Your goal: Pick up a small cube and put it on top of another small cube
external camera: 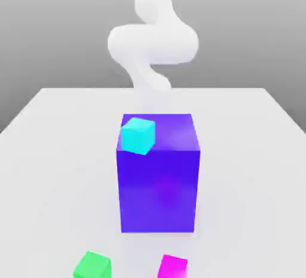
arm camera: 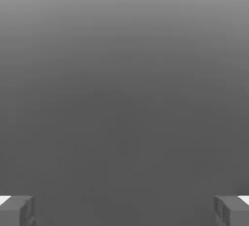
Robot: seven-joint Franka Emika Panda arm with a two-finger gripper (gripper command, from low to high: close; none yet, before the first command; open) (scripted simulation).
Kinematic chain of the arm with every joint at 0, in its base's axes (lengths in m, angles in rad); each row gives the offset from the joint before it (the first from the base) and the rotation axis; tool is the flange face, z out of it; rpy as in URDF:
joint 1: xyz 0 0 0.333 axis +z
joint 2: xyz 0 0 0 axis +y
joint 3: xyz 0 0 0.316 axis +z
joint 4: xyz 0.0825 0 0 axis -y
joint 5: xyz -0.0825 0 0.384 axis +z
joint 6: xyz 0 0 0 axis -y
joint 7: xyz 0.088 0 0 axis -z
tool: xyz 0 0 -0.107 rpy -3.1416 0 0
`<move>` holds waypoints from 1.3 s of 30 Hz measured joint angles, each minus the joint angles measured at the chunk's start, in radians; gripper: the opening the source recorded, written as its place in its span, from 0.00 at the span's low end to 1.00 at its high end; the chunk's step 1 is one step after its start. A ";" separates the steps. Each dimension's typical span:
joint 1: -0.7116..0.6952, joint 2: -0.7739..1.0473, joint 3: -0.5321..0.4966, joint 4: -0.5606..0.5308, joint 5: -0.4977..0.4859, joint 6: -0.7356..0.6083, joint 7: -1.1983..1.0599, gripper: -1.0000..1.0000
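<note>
Right now, claw [arm camera: 124, 210] wide open, nothing between the fingers [arm camera: 17, 210], plain grey backdrop ahead in hand view. Exterior view: white arm [external camera: 152, 43] coiled at upper centre of frame, behind the big blue-purple block [external camera: 158, 181] standing mid-frame on the white bench [external camera: 54, 151]. Small cyan cube [external camera: 138, 136] at block's upper left corner, seemingly resting on its top face. Small magenta-pink cube [external camera: 173, 266] at bottom edge of frame, just right of centre, on bench in front of block, partly cut off. Small green cube [external camera: 92, 265] at bottom edge, left of centre, near the pink one, not touching. Pink cube well apart from arm, block between them.
</note>
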 joint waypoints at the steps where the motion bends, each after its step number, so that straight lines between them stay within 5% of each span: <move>1: 0.016 0.038 -0.003 -0.001 0.036 -0.016 0.018 0.50; 10: 0.095 0.375 -0.055 0.029 0.337 -0.100 0.170 0.50; 18: 0.125 0.661 -0.040 0.052 0.501 -0.136 0.378 0.50; 28: 0.173 0.951 -0.035 0.063 0.575 -0.079 0.721 0.50; 39: 0.269 1.135 -0.087 0.061 0.550 0.101 1.129 0.50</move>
